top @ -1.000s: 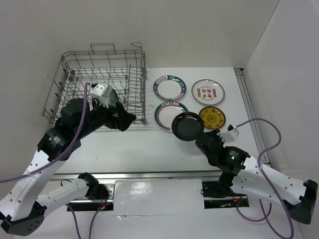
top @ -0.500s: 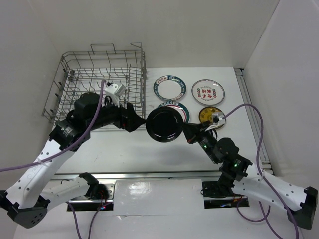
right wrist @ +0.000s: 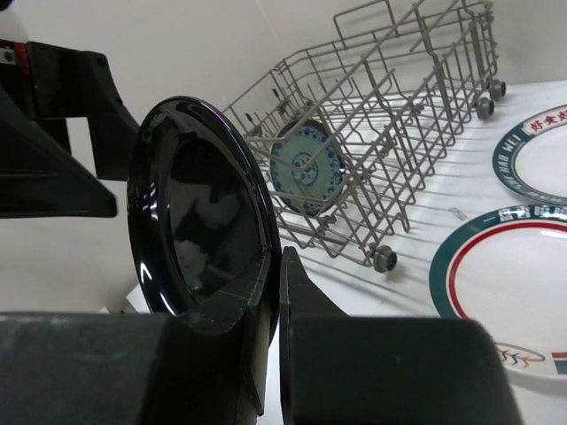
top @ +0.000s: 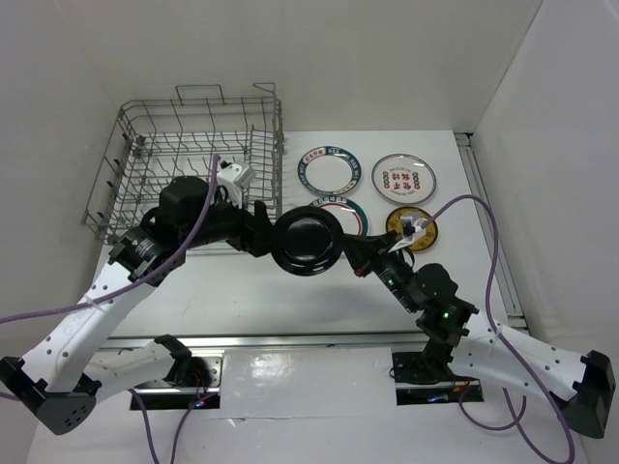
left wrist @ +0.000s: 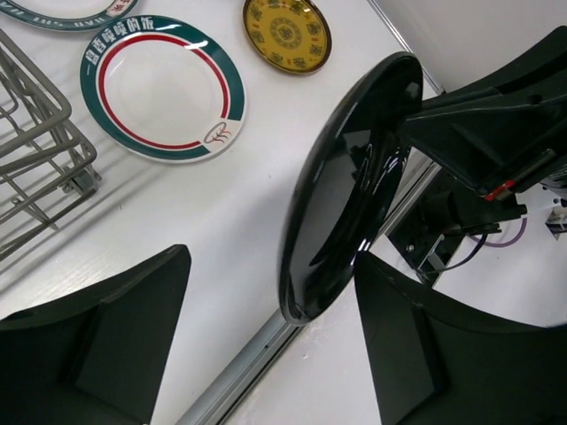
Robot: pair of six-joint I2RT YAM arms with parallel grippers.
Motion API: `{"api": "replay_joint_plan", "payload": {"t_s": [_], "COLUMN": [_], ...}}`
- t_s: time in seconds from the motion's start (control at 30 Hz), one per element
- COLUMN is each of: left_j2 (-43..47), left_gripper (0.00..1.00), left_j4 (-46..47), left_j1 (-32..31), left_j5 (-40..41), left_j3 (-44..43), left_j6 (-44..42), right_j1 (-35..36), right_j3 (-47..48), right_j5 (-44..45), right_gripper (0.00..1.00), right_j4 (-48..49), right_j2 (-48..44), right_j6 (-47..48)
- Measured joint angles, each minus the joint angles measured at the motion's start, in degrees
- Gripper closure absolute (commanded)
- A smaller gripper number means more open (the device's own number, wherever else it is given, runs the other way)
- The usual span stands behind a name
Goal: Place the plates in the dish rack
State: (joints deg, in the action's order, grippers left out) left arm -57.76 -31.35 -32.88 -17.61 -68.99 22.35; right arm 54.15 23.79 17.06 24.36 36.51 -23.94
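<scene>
A glossy black plate [top: 308,242] hangs on edge above the table between the two arms. My right gripper [top: 350,256] is shut on its right rim, the fingers [right wrist: 292,292] pinching the rim [right wrist: 190,212]. My left gripper [top: 266,237] is open, and the plate's other edge [left wrist: 350,177] sits between its two fingers [left wrist: 425,345], nearer the right one. The dish rack [top: 193,164] stands at the back left with a pale teal plate [right wrist: 307,166] upright in it. On the table lie two green-rimmed plates [top: 328,171] [top: 350,215], a red-marked plate [top: 403,178] and a yellow plate [top: 414,224].
White walls close in the table at the back and on both sides. A metal rail [top: 290,340] runs along the near edge. A purple cable [top: 484,222] loops over the right side of the table near the yellow plate.
The right arm carried the black plate leftward from beside the yellow plate. The left arm moved a little right and down, and its open fingers now straddle the plate's edge, slightly narrower.
</scene>
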Motion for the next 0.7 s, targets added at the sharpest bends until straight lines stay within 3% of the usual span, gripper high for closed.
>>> {"api": "replay_joint_plan", "payload": {"t_s": [0.1,0.13,0.27,0.33,0.47,0.5,0.53,0.57,0.7], "left_j2": [-0.1,-0.1,-0.1,-0.1,-0.2,-0.1,-0.1,-0.1,1.0], "left_gripper": [0.33,0.52,0.89,0.99,1.0,1.0,1.0,1.0,1.0], "left_j4": [0.0,0.0,0.1,-0.2,0.1,0.1,0.1,0.1,-1.3], "left_j1": [0.0,0.0,0.0,0.0,0.3,0.4,0.5,0.4,-0.1], "left_j5": [0.1,0.0,-1.0,-1.3,-1.4,-1.4,-1.2,-0.8,5.2], "left_j3": [0.0,0.0,0.0,0.0,0.0,0.0,0.0,0.0,-0.6], "left_j6": [0.0,-0.1,-0.9,-1.7,-2.7,-2.7,-2.7,-2.4,-0.6], "right_j1": [0.0,0.0,0.0,0.0,0.0,0.0,0.0,0.0,0.0], "right_j3": [0.2,0.2,0.7,0.8,1.1,1.1,1.1,1.1,1.8], "right_j5": [-0.9,-1.2,-1.9,-1.8,-1.9,-1.9,-1.9,-2.1,-1.9], "right_gripper": [1.0,1.0,1.0,1.0,0.98,0.52,0.13,0.0,0.0], "right_j4": [0.7,0.8,1.4,2.1,3.5,3.7,4.0,4.5,4.2], "right_j2": [0.0,0.0,0.6,1.2,1.9,2.2,2.4,2.8,3.3], "right_j6": [-0.2,-0.2,-0.4,-0.7,-0.9,-0.9,-1.4,-1.8,-2.4]}}
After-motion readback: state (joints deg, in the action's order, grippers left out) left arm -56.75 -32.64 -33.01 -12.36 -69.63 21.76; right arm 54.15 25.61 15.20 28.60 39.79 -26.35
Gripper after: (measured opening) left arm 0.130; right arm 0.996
